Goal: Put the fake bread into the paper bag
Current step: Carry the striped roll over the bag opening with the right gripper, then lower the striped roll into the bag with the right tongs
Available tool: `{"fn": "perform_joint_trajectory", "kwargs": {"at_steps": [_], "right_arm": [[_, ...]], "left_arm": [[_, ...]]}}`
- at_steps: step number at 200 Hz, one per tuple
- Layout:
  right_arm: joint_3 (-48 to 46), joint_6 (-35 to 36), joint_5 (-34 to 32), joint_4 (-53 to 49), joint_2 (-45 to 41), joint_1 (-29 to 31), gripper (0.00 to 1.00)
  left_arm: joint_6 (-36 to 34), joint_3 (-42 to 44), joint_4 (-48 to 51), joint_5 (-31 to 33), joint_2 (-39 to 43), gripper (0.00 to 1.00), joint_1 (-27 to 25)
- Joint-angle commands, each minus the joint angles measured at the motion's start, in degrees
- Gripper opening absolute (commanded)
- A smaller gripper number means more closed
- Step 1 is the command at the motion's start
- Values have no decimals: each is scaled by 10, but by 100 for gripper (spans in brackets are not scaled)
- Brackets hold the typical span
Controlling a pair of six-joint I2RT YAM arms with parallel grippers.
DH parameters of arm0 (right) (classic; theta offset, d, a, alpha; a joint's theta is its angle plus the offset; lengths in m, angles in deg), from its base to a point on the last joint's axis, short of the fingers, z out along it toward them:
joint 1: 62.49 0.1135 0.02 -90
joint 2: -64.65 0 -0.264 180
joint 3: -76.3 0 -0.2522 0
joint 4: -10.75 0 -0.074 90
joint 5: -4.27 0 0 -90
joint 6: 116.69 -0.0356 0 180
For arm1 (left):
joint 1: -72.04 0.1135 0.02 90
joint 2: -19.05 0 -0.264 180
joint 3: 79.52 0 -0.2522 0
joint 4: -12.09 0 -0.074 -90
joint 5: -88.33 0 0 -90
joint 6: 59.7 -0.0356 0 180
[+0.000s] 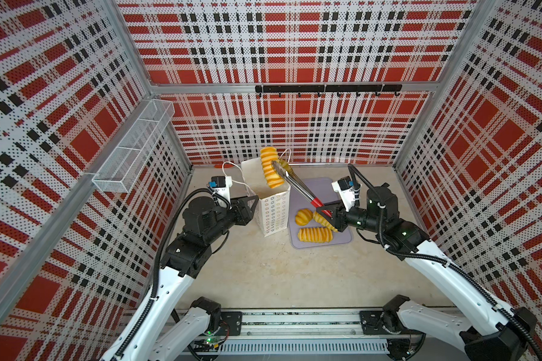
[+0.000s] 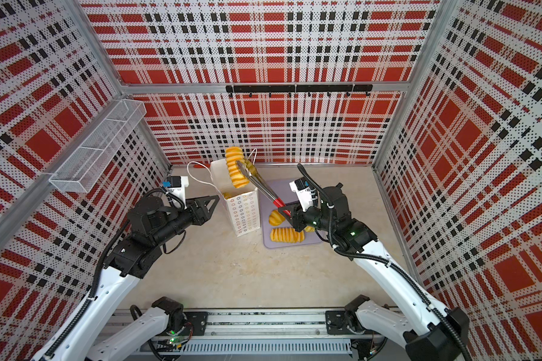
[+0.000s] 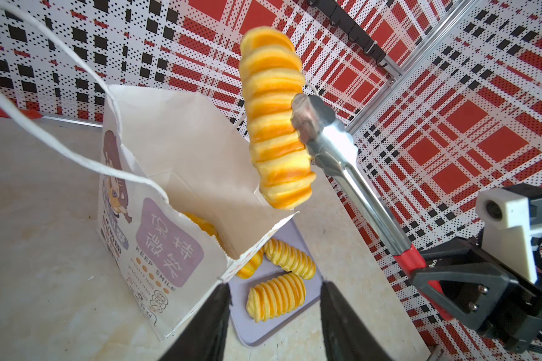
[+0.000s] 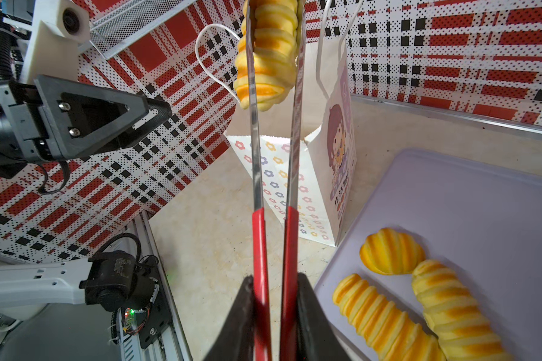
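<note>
Right claw [image 4: 274, 281] clenches tongs [image 3: 341, 156], ridged loaf [image 3: 276, 125] above paper bag's [image 1: 274, 212] rim; left claw [image 3: 275, 286] released, seemingly beside it.

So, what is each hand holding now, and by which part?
The right hand is shut on the tongs by their red handles; the metal tips pinch a ridged loaf near its middle. The left hand is open and holds nothing.

Paper bag [image 1: 273, 215] stands just left of the tray [image 1: 321, 190]
A ridged loaf [image 1: 270, 167] hangs in the tongs [image 1: 294, 184] over the bag's mouth (another bread [image 3: 201, 222] lies inside); three breads [image 1: 315, 235] lie on the tray, left gripper [image 1: 253, 203] left of the bag, right gripper [image 1: 321, 212] over the tray
</note>
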Motion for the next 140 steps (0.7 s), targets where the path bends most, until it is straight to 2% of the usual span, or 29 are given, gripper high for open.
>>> {"fn": "perform_joint_trajectory", "kwargs": {"at_steps": [1, 79, 140], "right_arm": [[29, 19, -6, 15, 4, 8, 22], [54, 31, -41, -5, 33, 34, 23], [85, 50, -99, -49, 61, 67, 23]], "left_arm": [[2, 9, 5, -4, 1, 51, 5], [5, 10, 2, -6, 3, 51, 5], [5, 10, 2, -7, 5, 51, 5]]}}
